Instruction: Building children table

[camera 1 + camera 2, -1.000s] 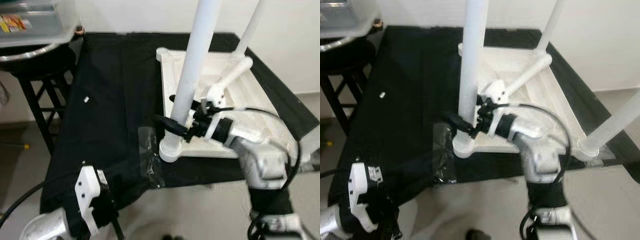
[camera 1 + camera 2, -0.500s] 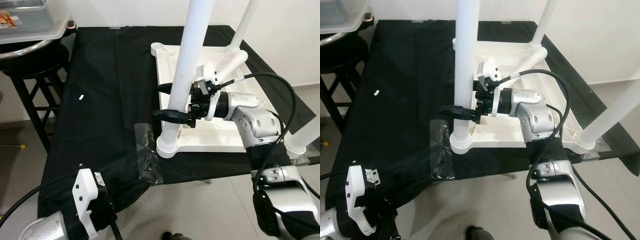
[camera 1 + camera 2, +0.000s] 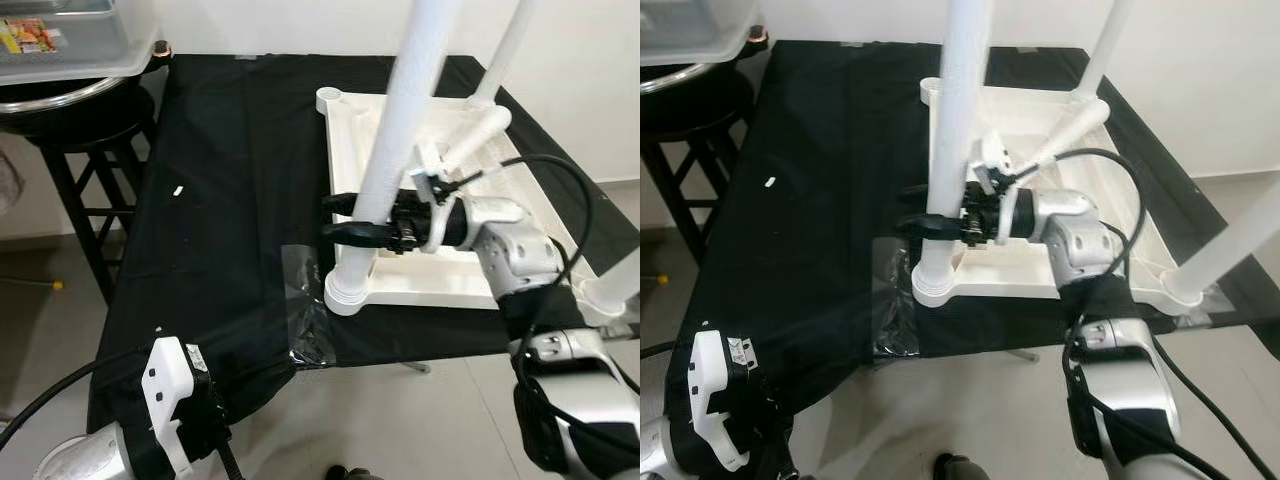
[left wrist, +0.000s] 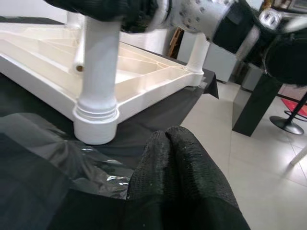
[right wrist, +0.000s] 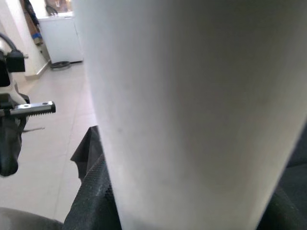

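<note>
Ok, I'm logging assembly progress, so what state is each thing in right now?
Tabletop: upside down on the black cloth.
Near leg: upright in its corner socket.
Loose leg: lying across the tabletop.
Right gripper: fingers around the near leg.
Left gripper: shut, idle.
Plastic bag: lying crumpled.

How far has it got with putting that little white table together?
Three legs already stand in the corners of the upside-down tabletop. The right gripper is clamped round the near-left leg, seemingly tightening it in its socket. Left to do: the fourth leg lies loose across the tabletop, and the far-left corner socket is empty.
</note>
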Controlling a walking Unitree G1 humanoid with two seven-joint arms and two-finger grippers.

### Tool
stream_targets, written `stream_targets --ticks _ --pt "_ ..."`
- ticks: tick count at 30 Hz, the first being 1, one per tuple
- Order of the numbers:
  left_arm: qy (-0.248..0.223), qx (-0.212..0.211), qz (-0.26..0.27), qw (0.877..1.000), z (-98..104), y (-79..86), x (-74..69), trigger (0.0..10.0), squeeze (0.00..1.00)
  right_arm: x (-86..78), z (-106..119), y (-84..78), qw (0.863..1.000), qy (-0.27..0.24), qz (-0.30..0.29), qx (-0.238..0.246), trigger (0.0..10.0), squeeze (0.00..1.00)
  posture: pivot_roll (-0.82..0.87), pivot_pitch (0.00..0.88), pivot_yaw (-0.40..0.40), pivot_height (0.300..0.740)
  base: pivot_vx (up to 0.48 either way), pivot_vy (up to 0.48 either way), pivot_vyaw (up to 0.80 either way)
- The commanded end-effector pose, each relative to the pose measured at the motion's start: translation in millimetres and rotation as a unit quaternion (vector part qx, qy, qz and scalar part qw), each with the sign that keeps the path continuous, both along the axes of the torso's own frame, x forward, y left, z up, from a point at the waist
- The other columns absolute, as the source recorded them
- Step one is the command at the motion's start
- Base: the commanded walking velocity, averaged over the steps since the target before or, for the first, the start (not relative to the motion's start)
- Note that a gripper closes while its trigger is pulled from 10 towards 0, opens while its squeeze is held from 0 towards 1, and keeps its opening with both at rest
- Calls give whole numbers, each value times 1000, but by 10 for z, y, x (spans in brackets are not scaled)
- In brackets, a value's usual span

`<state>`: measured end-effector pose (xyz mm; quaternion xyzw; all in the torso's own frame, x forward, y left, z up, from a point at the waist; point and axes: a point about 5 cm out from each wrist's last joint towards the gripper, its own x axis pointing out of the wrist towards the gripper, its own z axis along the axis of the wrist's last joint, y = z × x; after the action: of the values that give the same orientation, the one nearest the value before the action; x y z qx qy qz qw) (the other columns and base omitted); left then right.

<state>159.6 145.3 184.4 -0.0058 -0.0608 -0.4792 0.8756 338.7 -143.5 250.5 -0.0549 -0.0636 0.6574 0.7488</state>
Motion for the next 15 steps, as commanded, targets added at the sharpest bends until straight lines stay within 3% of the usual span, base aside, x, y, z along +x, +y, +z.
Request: stream_targets --ticks 1,3,4,5,6,8,9,13,15 --pt "5 3 -10 1000 -3 -15 -31 10000 0 -47 -193 -47 999 32 -33 -4 0 0 73 201 -87 740 0 0 0" --pt "5 3 -12 1000 -5 -17 -29 10000 0 -56 -285 20 994 32 -108 -6 0 0 67 200 -90 740 0 0 0" --pt "5 3 -12 1000 -5 -17 -29 10000 0 -56 -285 20 994 32 -108 -6 0 0 67 200 -90 740 0 0 0" --pt "5 2 -12 1000 -6 -16 -28 10000 0 -45 -390 96 977 40 -211 5 0 0 60 199 -90 740 0 0 0" --pt "6 3 -13 1000 -7 -6 -21 10000 0 -62 -569 104 910 63 -410 20 0 0 42 200 -80 740 0 0 0" --pt "5 4 -15 1000 -11 6 5 10000 0 -372 -840 181 841 82 -534 9 0 0 36 198 -63 740 0 0 0" --pt "5 4 -15 1000 -17 10 15 10000 0 -452 -879 213 835 76 -545 1 0 0 31 196 -61 740 0 0 0" --pt "3 3 -23 1000 -20 -16 40 10000 0 -461 -870 379 850 86 -519 10 0 0 22 178 -55 740 0 0 0" --pt "0 0 -28 1000 -15 -38 59 10000 0 -441 -844 518 865 98 -491 20 0 0 26 173 -58 740 0 0 0"
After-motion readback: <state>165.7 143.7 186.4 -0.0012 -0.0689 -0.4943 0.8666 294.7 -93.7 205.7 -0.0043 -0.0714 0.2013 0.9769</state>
